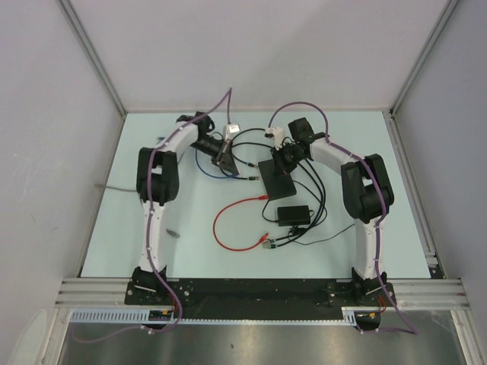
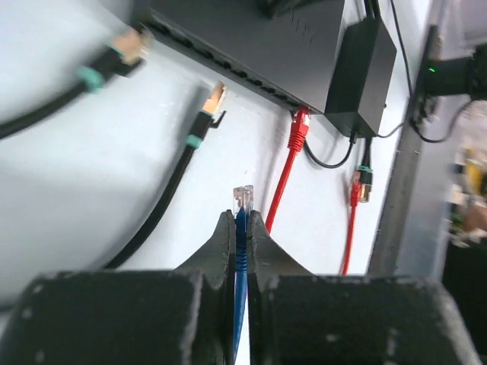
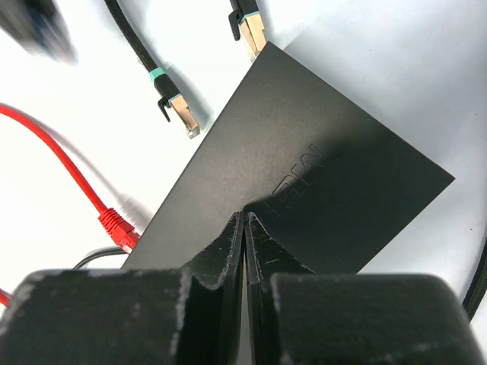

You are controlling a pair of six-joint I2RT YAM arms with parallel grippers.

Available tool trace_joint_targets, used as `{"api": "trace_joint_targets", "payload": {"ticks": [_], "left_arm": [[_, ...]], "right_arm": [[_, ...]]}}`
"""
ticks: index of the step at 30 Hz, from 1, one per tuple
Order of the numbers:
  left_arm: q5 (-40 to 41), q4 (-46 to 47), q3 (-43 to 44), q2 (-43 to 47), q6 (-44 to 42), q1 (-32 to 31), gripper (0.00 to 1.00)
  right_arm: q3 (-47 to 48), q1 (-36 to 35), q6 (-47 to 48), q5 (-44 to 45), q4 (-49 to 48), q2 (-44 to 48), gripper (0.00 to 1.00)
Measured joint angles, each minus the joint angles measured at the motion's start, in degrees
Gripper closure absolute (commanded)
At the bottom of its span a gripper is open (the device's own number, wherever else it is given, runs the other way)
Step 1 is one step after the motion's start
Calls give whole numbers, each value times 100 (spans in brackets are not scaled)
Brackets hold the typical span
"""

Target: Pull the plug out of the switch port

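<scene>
Your left fingers (image 2: 222,245) are clenched on the blue cable (image 2: 241,258) just behind its clear plug (image 2: 243,198), which sits clear of the switch (image 2: 251,38) ahead. Your right fingers (image 3: 227,245) are pressed together, empty, over the switch's top. The cable looks light and limp and the plug's latch brittle, so grip the boot.

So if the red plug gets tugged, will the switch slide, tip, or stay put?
The switch is a thin flat box on a smooth table, so alone it would probably slide. The right tool, shut, appears to rest on its top, which should pin it. Lying flat, it seems unlikely to tip.
</scene>
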State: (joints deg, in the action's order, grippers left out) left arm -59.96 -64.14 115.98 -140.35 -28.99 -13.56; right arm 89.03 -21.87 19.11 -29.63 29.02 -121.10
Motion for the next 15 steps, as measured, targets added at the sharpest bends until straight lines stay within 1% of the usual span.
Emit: {"api": "trace_joint_targets", "payload": {"ticks": [4,5,6,8,11,13,15], "left_arm": [[304,66,243,603,-37,428,99],[409,136,321,730,13,579,82],[511,238,382,809,66,730,72],[791,424,492,872,166,973,53],[1143,673,535,879,361,1274,43],[1211,866,466,896,564,1325,41],[1161,1198,98,1073,817,1237,40]], "right_arm": [[2,0,0,0,2,-2,93],[4,0,2,-2,4,-2,93],[7,0,2,-2,7,-4,93],[15,0,2,-4,13,-9,93],[31,0,4,-4,35,-15,93],[37,0,7,-7,44,-20,92],[42,0,7,-7,48,-20,92]]}}
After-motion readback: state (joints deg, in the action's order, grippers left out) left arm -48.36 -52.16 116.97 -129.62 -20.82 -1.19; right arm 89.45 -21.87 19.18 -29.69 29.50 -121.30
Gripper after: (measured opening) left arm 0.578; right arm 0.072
